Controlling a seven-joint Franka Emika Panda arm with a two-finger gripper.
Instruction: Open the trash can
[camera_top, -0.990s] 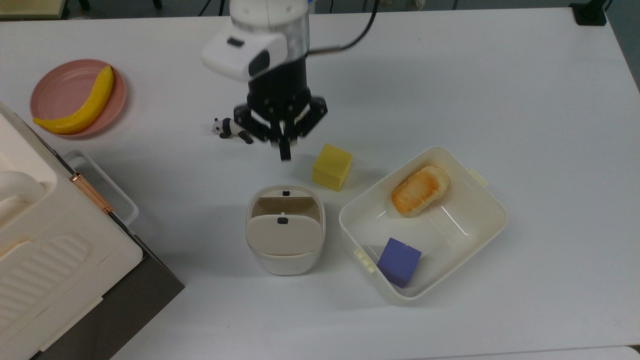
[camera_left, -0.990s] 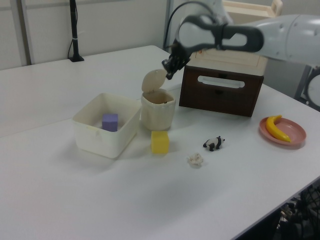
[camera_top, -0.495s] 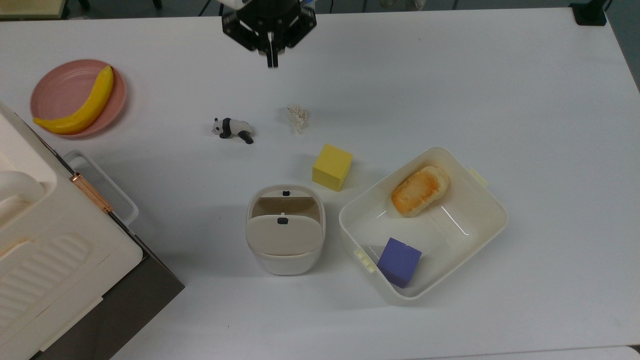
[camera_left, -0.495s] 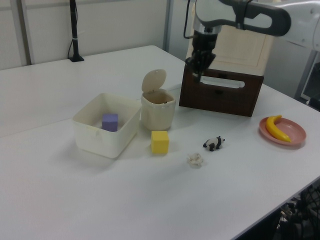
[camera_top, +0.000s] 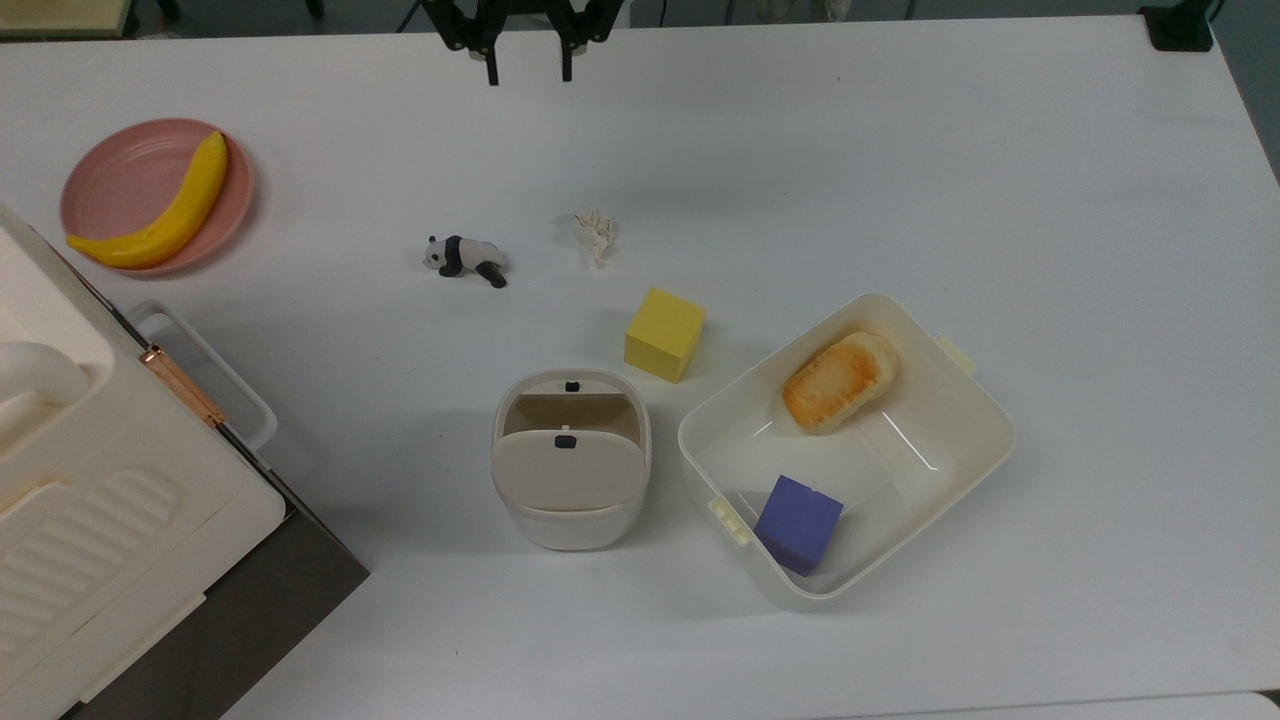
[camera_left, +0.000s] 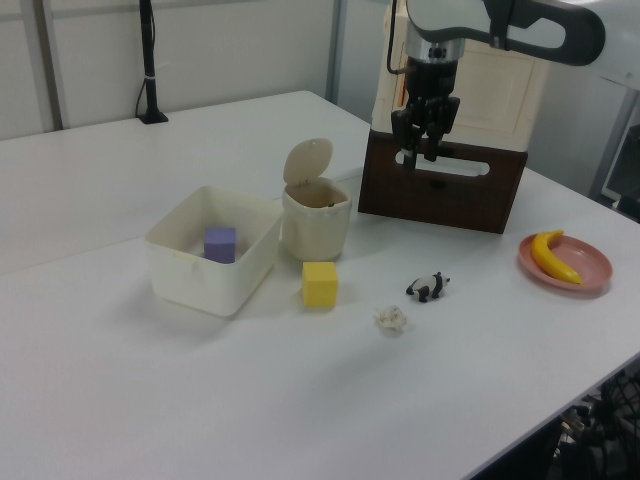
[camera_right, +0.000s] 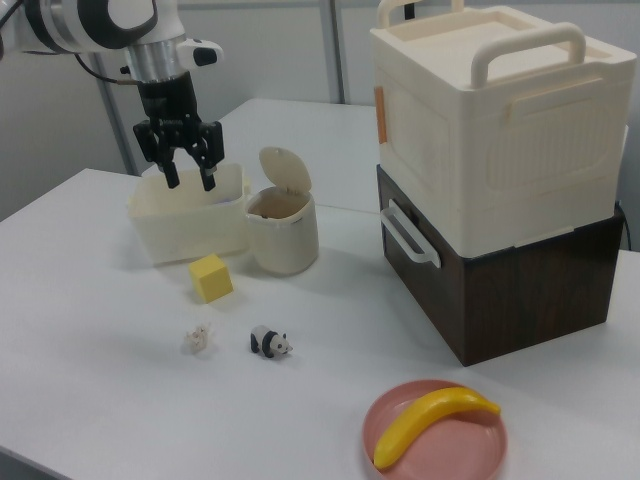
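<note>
The trash can (camera_top: 570, 465) stands near the middle of the tabletop (camera_top: 950, 150) with its lid tipped upright on its hinge, so the opening faces up and the inside wall shows; by that the task looks done, or as good as done. In the right view the lid (camera_right: 283, 168) stands up behind the rim, and I cannot tell whether anything lies in the can.

The end effector (camera_top: 528, 65) hangs high at the far edge in the top view, well apart from the can, its two fingers spread and holding nothing; my guess is that it is parked clear of the lid (nothing is left for it to press). In the left view it (camera_left: 424, 150) hangs in front of the stacked boxes; in the right view it (camera_right: 188, 172) is above the tub.

The large cream tub (camera_top: 990, 420) sits just beside the can, on the top view's right; it holds a bread roll (camera_top: 838, 382) and a purple cube (camera_top: 797, 523), apart from each other. A yellow cube (camera_top: 664, 334) stands on the tabletop near both containers; a panda figure (camera_top: 465, 258) and a crumpled scrap (camera_top: 595, 236) lie farther off. A pink plate (camera_top: 120, 175) carries a banana (camera_top: 165, 215); a cream box (camera_right: 500, 125) sits on a dark brown one (camera_right: 530, 290).
</note>
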